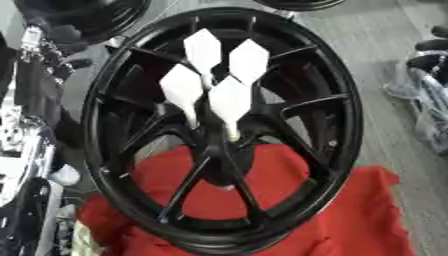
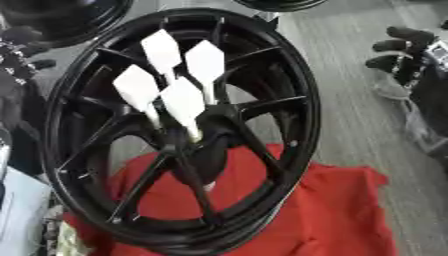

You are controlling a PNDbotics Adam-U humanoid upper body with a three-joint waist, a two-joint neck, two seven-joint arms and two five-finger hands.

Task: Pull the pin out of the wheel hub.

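A large black spoked wheel hub [image 1: 332, 145] stands tilted on a red cloth [image 1: 350, 220]. Several white pins with flat diamond-shaped heads [image 1: 229, 97] stick out of its centre boss [image 1: 223, 145], their thin stems standing apart around the middle. My right hand [image 2: 395, 47] hangs at the right edge, beside the rim and apart from it, its black fingers relaxed and pointing left with nothing in them. At the upper left edge my left hand [image 1: 54, 41] is outside the rim, its fingers stretched toward the wheel, also holding nothing. Neither hand touches the pins.
A second black wheel [image 1: 96, 15] lies at the top left and part of another rim [image 1: 297, 4] shows at the top. Grey wood-grain surface [image 1: 385, 65] runs down the right side. Silver and black machinery [image 1: 22, 150] fills the left edge.
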